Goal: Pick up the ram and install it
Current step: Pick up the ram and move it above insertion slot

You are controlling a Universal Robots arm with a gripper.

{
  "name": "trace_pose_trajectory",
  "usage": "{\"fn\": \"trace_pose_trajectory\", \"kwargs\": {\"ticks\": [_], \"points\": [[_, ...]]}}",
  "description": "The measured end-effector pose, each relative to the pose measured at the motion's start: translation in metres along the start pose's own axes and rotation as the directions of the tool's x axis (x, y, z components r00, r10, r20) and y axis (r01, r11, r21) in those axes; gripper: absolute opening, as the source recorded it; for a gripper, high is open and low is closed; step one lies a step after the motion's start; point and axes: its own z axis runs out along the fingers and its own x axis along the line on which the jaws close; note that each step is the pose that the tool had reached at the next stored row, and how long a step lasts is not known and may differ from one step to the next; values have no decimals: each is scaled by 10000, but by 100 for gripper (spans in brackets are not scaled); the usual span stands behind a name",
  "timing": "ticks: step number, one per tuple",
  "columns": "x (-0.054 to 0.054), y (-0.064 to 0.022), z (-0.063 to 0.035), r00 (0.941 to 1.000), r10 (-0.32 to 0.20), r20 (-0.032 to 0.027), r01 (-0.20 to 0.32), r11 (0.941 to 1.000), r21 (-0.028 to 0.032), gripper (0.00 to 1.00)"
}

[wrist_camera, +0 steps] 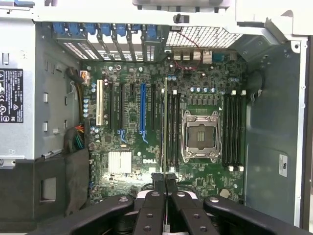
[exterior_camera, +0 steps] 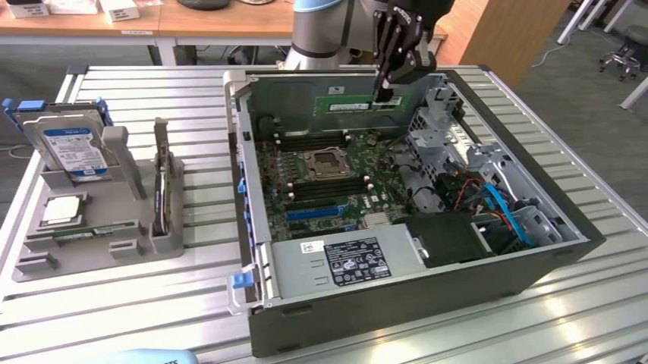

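My gripper (exterior_camera: 385, 96) is shut on the ram (exterior_camera: 350, 104), a long green stick with a pale label. It hangs level above the far part of the open computer case (exterior_camera: 405, 303). Below it lies the green motherboard (exterior_camera: 303, 201) with its empty processor socket (exterior_camera: 326, 161) and black memory slots (exterior_camera: 322, 186). In the wrist view the black fingers (wrist_camera: 151, 215) meet over the board. The ram (wrist_camera: 164, 122) shows edge-on as a thin line running over the memory slots (wrist_camera: 172, 132) beside the socket (wrist_camera: 201, 136). More slots (wrist_camera: 234, 129) lie on the socket's other side.
A grey tray (exterior_camera: 102, 246) at the exterior view's left carries a hard drive (exterior_camera: 73, 148) and a square silver processor chip (exterior_camera: 61, 210). Inside the case are a power supply (exterior_camera: 339, 262), a metal drive cage (exterior_camera: 445, 129) and blue and red cables (exterior_camera: 501, 208). The table (exterior_camera: 132, 303) is slatted metal.
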Motion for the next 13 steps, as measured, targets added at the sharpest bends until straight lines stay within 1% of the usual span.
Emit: {"fn": "trace_pose_trajectory", "kwargs": {"ticks": [13], "points": [[6, -10, 223, 10000, 0, 2, 0, 10000, 1, 12]]}}
